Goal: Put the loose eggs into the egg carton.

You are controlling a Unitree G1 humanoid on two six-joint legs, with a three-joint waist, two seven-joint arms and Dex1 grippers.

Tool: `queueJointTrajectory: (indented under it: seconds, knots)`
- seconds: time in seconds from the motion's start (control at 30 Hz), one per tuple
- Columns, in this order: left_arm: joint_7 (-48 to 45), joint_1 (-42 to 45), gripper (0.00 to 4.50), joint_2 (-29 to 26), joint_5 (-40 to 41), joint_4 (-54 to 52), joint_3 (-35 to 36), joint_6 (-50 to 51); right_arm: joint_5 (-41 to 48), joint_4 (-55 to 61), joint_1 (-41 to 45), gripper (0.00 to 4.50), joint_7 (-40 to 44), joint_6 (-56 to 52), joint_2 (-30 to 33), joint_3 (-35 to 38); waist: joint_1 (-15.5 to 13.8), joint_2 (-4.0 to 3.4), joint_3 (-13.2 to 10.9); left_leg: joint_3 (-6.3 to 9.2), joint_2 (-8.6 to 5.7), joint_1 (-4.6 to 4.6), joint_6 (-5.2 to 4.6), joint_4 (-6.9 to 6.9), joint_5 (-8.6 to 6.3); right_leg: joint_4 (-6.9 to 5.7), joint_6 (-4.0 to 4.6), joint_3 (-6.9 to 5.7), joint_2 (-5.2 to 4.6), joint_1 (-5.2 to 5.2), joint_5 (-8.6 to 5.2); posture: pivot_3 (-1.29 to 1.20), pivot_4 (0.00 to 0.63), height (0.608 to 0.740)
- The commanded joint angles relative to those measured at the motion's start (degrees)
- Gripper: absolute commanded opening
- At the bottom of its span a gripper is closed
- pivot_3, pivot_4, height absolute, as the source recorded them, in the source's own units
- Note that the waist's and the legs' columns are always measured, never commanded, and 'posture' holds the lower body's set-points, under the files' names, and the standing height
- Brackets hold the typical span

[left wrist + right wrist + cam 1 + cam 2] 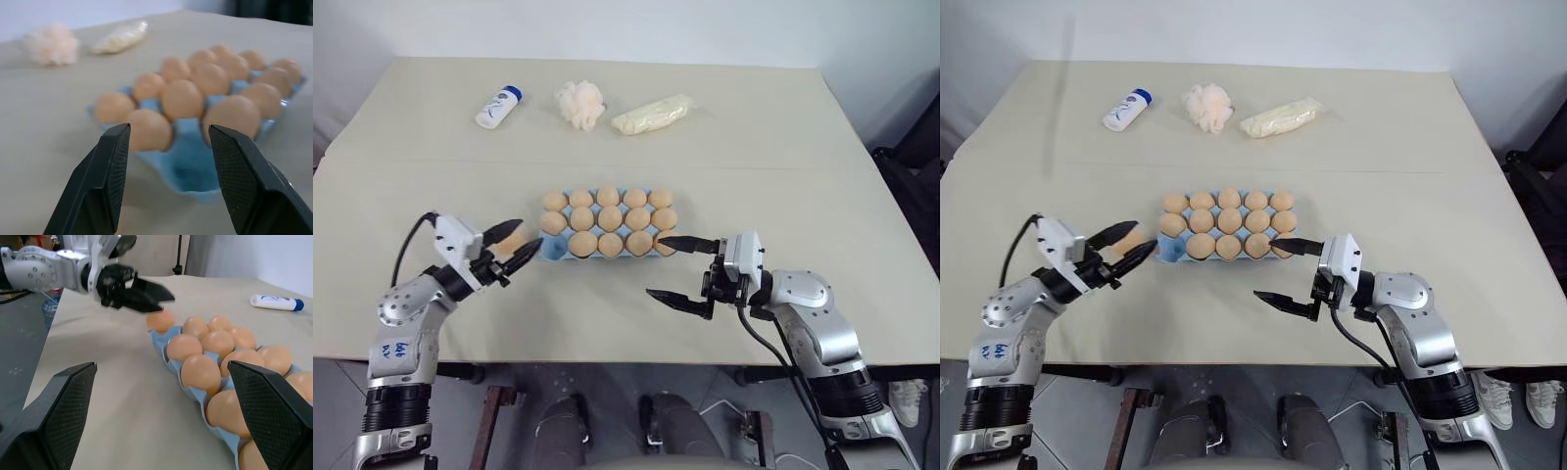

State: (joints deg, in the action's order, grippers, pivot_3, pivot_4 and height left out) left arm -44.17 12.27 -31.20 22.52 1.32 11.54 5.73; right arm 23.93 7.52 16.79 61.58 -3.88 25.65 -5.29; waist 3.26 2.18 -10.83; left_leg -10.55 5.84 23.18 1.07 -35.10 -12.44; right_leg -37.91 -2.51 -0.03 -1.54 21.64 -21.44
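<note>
My left claw point(530, 236) is half open, with nothing between the fingers. The claw hangs level over the tabletop point(754, 147) and points at the carton's point(551, 252) near corner. The carton lies just ahead of the tips, and the one bare blue cup is the nearest to them. The other cups each hold one of the eggs point(610, 217). My right claw point(655, 265) is at the carton's far end, facing the left one, with its fingers spread wide and nothing between them. One fingertip is at the carton's end and the other is nearer me, over bare tabletop. Well beyond both claws lie a bottle point(498, 107), a puff point(580, 104) and a packet point(653, 115).
</note>
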Motion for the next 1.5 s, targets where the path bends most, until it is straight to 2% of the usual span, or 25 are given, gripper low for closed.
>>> queueJointTrajectory:
  seconds: [0.03, 0.17, 0.27, 0.4, 0.43, 0.63, 0.77, 0.97, 1.07, 1.2, 1.3, 1.5]
  knots:
    - [-0.9, 2.2, 2.67, 0.4, -1.2, 1.0, -2.1, -0.5, 0.3, 1.9, 0.1, 4.5, -0.5, 0.9, -0.1, 0.4, -0.1, 0.0, 0.0, 0.0, 0.0, 0.0, -0.02, 0.0, 0.01, 0.0, 0.0, 0.0, 0.0, 0.0, 0.0, 0.0, 0.15, 0.74]
    - [-0.8, 4.2, 2.67, 1.0, -2.0, 3.7, -3.0, -0.9, 0.5, 2.9, -0.4, 4.5, -0.9, 0.7, 0.0, 0.4, 0.1, 0.0, 0.0, 0.0, 0.0, 0.0, -0.23, 0.0, 0.1, 0.01, 0.0, 0.03, 0.01, 0.0, 0.0, 0.0, 0.15, 0.74]
    - [-1.8, 4.3, 3.26, 0.9, -1.8, 3.5, -3.3, -1.2, 0.6, 3.4, -0.9, 4.5, -1.2, 0.6, 0.1, 0.5, 0.0, 0.0, 0.0, 0.0, 0.04, 0.01, -0.22, 0.01, 0.11, 0.01, 0.01, 0.02, 0.04, 0.02, -0.01, 0.0, 0.15, 0.74]
    - [-0.9, 3.6, 4.4, 0.9, -2.2, 2.1, -1.6, -3.9, 0.6, 3.9, -1.5, 4.5, -1.5, 0.5, 0.1, 0.4, 0.0, 0.0, 0.0, 0.0, 0.03, 0.01, -0.23, 0.01, 0.11, 0.01, 0.01, 0.02, 0.03, 0.02, -0.01, 0.0, 0.15, 0.74]
    - [0.1, 3.2, 4.46, 1.0, -2.1, 1.6, -0.5, -4.4, 0.6, 4.1, -1.7, 4.5, -1.6, 0.4, 0.2, 0.4, 0.0, 0.0, 0.0, 0.0, 0.03, 0.01, -0.23, 0.01, 0.11, 0.01, 0.01, 0.02, 0.02, 0.02, -0.01, 0.0, 0.15, 0.74]
    - [6.9, 0.5, 4.46, 2.4, 2.3, -1.2, 7.2, -2.0, 0.6, 4.4, -2.5, 4.5, -1.7, 0.1, 0.1, 0.1, 0.1, 0.0, 0.0, 0.0, 0.06, 0.0, -0.29, 0.01, 0.08, -0.01, 0.01, 0.02, 0.03, 0.02, -0.01, 0.0, 0.15, 0.74]
    - [11.0, -1.4, 4.46, 2.2, 1.0, 0.6, 10.2, -1.8, 0.8, 4.3, -2.2, 4.5, -1.6, -0.2, 0.1, -0.1, 0.0, 0.0, 0.0, 0.0, 0.04, 0.0, -0.31, -0.01, 0.09, -0.01, 0.0, 0.03, 0.02, 0.01, 0.0, 0.0, 0.15, 0.74]
    - [10.0, -0.2, 4.46, 1.5, -0.6, 8.4, 9.1, -2.7, 0.8, 3.6, -1.2, 4.5, -1.1, -0.4, 0.2, 0.0, 0.0, 0.0, 0.0, 0.0, 0.03, 0.0, -0.31, -0.02, 0.08, -0.02, 0.0, 0.01, 0.01, 0.0, 0.0, 0.0, 0.15, 0.74]
    - [9.0, 3.9, 4.46, 1.8, -2.2, 14.7, 6.5, -2.8, 0.8, 3.5, -0.6, 4.5, -0.9, -0.5, 0.4, 0.1, -0.3, 0.0, 0.0, 0.02, 0.02, 0.0, -0.31, -0.02, 0.08, -0.02, 0.0, -0.02, 0.01, 0.01, 0.0, 0.0, 0.15, 0.74]
    - [9.4, 6.6, 4.46, 2.4, -3.7, 18.0, 5.0, -3.4, 0.7, 3.7, -0.7, 4.5, -1.1, -0.5, 0.4, 0.2, -0.2, 0.01, 0.0, 0.03, -0.01, 0.02, -0.31, -0.02, 0.07, 0.0, -0.01, -0.01, -0.02, -0.01, 0.0, 0.0, 0.15, 0.74]
    - [10.0, 7.2, 3.87, 2.5, -4.5, 19.1, 4.4, -3.5, 0.6, 4.1, -1.1, 4.5, -1.5, -0.5, 0.3, 0.3, 0.0, 0.01, 0.0, 0.0, 0.02, 0.03, -0.28, 0.0, 0.08, 0.02, -0.01, -0.01, 0.01, 0.01, 0.0, 0.0, 0.15, 0.74]
    - [10.1, 5.3, 2.04, 1.8, -4.6, 16.7, 5.1, -3.7, 0.5, 3.9, -1.3, 4.5, -1.7, -0.3, 0.1, 0.3, 0.0, 0.01, 0.0, 0.0, 0.07, 0.03, -0.21, 0.0, 0.09, -0.01, -0.01, -0.01, 0.07, 0.05, 0.0, 0.0, 0.15, 0.74]
